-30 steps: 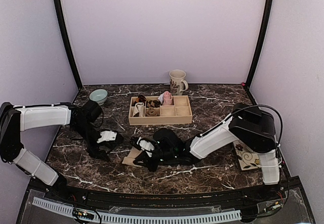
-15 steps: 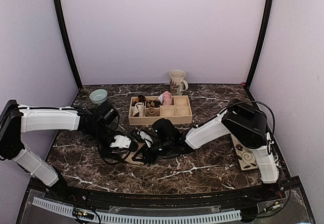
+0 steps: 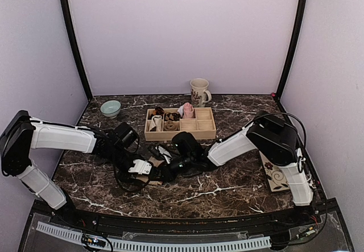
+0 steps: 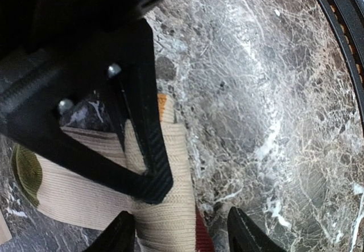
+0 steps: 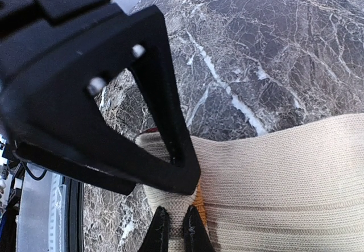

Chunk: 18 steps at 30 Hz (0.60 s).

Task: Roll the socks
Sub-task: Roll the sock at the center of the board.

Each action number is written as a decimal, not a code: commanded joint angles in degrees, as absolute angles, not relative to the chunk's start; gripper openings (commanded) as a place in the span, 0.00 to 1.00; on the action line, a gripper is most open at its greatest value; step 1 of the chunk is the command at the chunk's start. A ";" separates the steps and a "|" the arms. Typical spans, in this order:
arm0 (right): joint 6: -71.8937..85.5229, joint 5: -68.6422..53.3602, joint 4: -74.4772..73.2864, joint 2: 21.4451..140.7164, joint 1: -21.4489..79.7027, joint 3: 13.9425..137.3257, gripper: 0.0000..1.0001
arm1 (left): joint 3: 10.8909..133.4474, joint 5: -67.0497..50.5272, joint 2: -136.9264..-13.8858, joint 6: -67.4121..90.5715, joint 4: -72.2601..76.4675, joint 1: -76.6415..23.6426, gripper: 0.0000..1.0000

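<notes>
- Tan sock (image 4: pixel 165 212): ribbed cream-tan knit, flat on the dark marble table (image 4: pixel 267 93) near its front middle, one layer lapped across another
- Olive-green patch at one end; small orange patch and dark-red edge by the lapped part
- Pink sock (image 3: pixel 187 110): bundled, with a pale patch, upright in a back compartment of the wooden tray (image 3: pixel 181 134), well apart from the tan one

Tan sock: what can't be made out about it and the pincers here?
- Left wrist: tan sock partly behind the pincer's frame; left pincer fingertips cut by the bottom edge.
- Right wrist: right pincer tips cut off too; fabric between them unclear.
- Top view: sock mostly hidden under both pincers.
</notes>
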<state>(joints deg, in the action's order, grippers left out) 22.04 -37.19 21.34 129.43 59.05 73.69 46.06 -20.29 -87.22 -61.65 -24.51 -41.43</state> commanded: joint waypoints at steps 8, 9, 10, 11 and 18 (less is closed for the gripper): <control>25.62 -34.85 10.24 135.80 57.92 69.65 0.00 | 40.01 -16.11 -88.01 -60.68 -13.65 -41.90 0.16; 26.09 -34.30 10.57 135.43 57.92 69.45 0.00 | 40.06 -15.59 -88.38 -60.29 -12.80 -41.89 0.02; 26.58 -33.98 11.39 134.92 57.92 69.05 0.02 | 40.31 -15.14 -88.89 -59.50 -12.31 -41.86 0.00; 27.08 -33.22 12.57 134.16 57.92 68.55 0.04 | 40.74 -15.18 -89.41 -59.24 -12.59 -41.86 0.00; 26.65 -16.25 23.37 118.85 57.77 56.68 0.99 | 42.43 -17.94 -90.89 -59.04 -17.27 -41.77 0.00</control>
